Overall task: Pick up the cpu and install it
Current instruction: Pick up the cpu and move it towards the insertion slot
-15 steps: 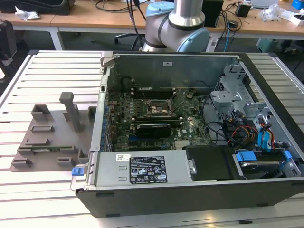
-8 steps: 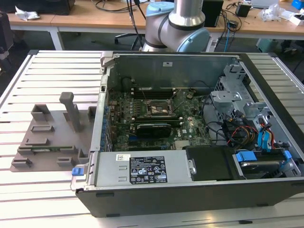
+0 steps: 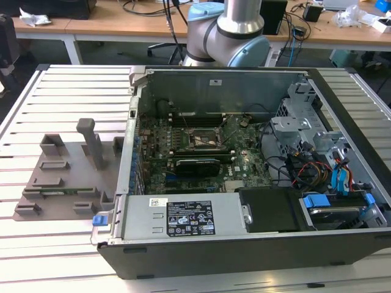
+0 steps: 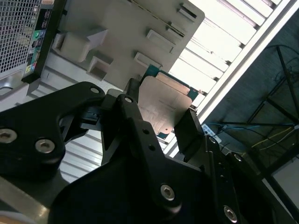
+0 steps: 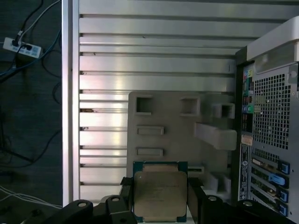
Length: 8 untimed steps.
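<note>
Plainly, my gripper [image 5: 160, 190] was clenched on the cpu [image 5: 160, 196], its two black fingers [image 5: 194, 199] pressed against opposite thin edges of the chip and the pale metal top left bare between them. The second wrist view showed the same hold, with the cpu [image 4: 164, 105] pinched side to side and a green rim peeking out past the lid. Beneath it lay the grey fixture tray [image 5: 177, 135] on the slatted table [image 5: 154, 60], just beside the perforated rear of the computer case [image 5: 271, 116]. The chip looked lifted clear of the tray, though I could not be sure of the gap. In the exterior view the socket [image 3: 204, 139] sat on the board inside the open case, well apart from the tray [image 3: 67, 165]. I judged the piece light, thin and stiff, so weight was no worry. The trouble was its smooth lid and narrow sides, which offered my pads little to bite on and could let it slip or tilt. The underside I took to be the delicate part, so the edges were the right place to hold, firmly but without crushing, and with the chip kept flat.
</note>
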### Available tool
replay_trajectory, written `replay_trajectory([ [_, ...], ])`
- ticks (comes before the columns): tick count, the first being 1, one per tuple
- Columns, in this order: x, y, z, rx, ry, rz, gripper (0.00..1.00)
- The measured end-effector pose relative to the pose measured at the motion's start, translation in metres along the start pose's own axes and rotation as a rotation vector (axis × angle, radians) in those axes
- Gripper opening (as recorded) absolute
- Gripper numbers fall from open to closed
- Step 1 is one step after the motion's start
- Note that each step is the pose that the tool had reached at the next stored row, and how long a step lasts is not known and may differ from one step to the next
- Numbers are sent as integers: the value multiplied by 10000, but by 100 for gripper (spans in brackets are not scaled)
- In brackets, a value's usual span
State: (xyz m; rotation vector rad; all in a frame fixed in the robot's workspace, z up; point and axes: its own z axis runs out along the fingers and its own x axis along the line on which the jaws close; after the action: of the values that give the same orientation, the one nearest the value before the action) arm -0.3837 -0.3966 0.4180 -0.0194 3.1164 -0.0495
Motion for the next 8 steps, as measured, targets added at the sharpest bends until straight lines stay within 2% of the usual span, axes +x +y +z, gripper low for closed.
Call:
replay_trajectory([
  [3,-61,0,3,1,3,0,55],
  [8,-268,-2,10,0,4,0,55],
])
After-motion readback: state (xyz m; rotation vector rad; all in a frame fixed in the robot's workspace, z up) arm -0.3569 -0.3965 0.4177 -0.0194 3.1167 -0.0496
